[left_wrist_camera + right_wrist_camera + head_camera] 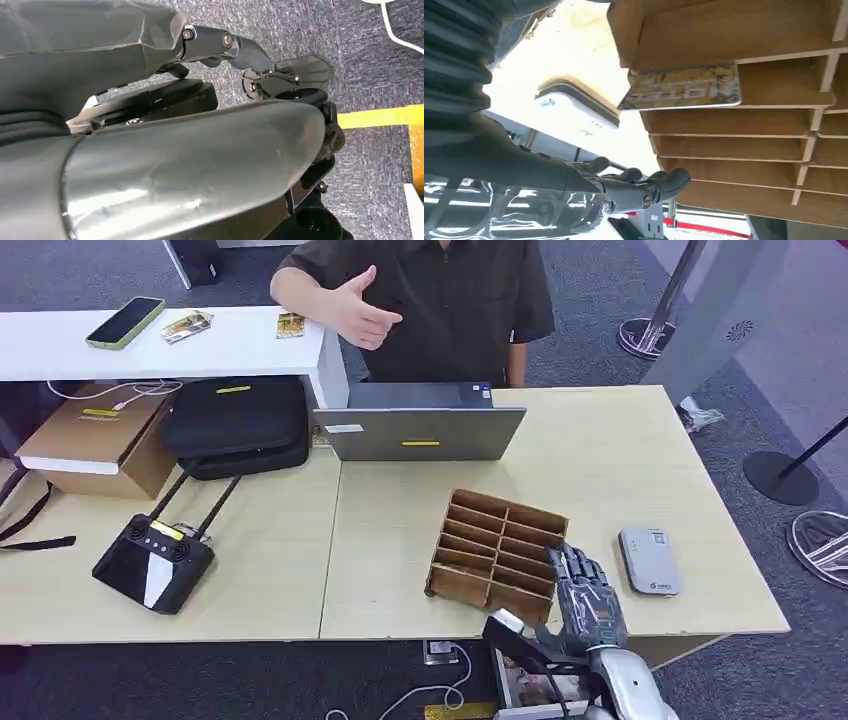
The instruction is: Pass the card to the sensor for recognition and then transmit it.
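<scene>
Your card [684,88] stands on edge in a slot of the wooden rack [498,553], long axis along the slot, apart from right hand [587,602] fingers [664,182], spread and empty; sensor [650,560] at rack's 3 o'clock.

Silver forearm [633,692], dark grey right hand [585,597] with visible screws; grey ribbed wrist cover [454,60].

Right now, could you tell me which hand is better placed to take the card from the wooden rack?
The right hand: it hovers open beside the wooden rack, facing the card in its slot. The left hand hangs over the floor.
</scene>
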